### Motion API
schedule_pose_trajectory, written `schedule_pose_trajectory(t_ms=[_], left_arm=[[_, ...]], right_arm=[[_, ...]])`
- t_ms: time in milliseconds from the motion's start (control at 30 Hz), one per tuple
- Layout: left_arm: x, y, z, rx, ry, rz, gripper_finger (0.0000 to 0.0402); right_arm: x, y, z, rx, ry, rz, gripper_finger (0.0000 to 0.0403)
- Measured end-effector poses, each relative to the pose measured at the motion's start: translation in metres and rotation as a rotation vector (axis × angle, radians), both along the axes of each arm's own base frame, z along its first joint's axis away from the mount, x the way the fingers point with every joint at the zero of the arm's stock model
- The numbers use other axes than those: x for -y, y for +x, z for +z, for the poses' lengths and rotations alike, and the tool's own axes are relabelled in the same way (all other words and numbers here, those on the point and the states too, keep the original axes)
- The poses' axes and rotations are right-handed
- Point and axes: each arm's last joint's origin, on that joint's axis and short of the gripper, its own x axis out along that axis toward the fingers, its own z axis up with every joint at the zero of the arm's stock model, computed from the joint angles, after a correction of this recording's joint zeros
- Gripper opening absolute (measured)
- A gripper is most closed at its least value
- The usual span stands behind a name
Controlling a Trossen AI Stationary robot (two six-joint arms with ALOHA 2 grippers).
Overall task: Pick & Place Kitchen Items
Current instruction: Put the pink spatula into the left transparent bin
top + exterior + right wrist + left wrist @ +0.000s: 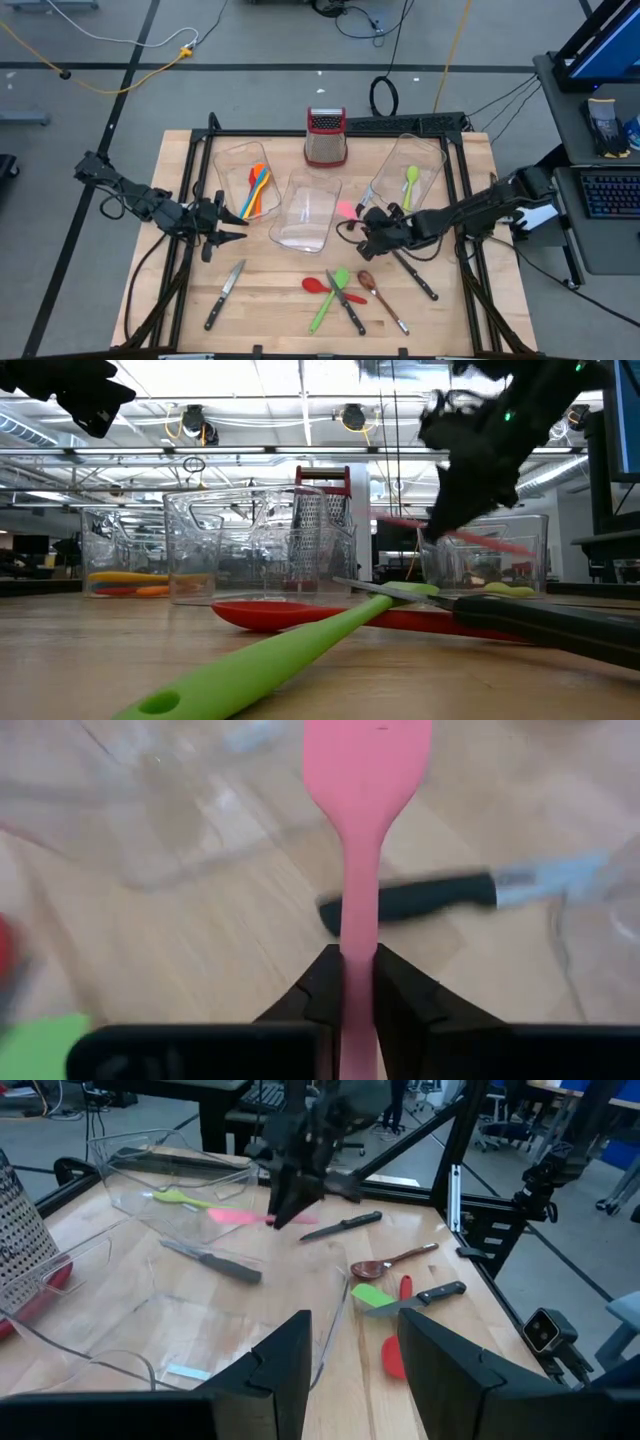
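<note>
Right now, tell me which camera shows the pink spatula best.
The right wrist view: the pink spatula fills the frame, its handle clamped in the right hand. The high view shows only its pink blade; the low view a blurred streak; the left wrist view shows it small.

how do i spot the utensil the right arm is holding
Start at the metal grater at the table's far edge, then come toward the right gripper beside the middle clear bin. The pink spatula is clamped there by its handle, the only pink utensil, off the table.
</note>
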Motion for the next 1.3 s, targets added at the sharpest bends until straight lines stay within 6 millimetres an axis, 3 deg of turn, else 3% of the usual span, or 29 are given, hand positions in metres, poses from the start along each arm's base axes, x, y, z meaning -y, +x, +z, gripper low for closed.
schedule_pose_trajectory(t_ms=[233, 500, 900, 1300], left_arm=[[0.001, 0.001, 0.004, 0.04, -0.024, -0.001, 0.0152], [0.009, 0.015, 0.005, 0.063, -0.054, -0.013, 0.0152], [0.038, 0.06, -0.003, 0.157, -0.024, -0.124, 0.0152], [0.057, 0.091, -0.017, 0.266, -0.071, -0.169, 0.0152]], right_arm=[[-0.02, -0.007, 0.038, 0.217, -0.036, 0.14, 0.0025], [-0.043, 0.005, 0.072, 0.531, 0.006, 0.462, 0.0025], [-0.049, 0.032, 0.082, 0.868, 0.044, 0.748, 0.0025], [-0.038, 0.054, 0.077, 1.142, 0.0, 0.862, 0.0025]])
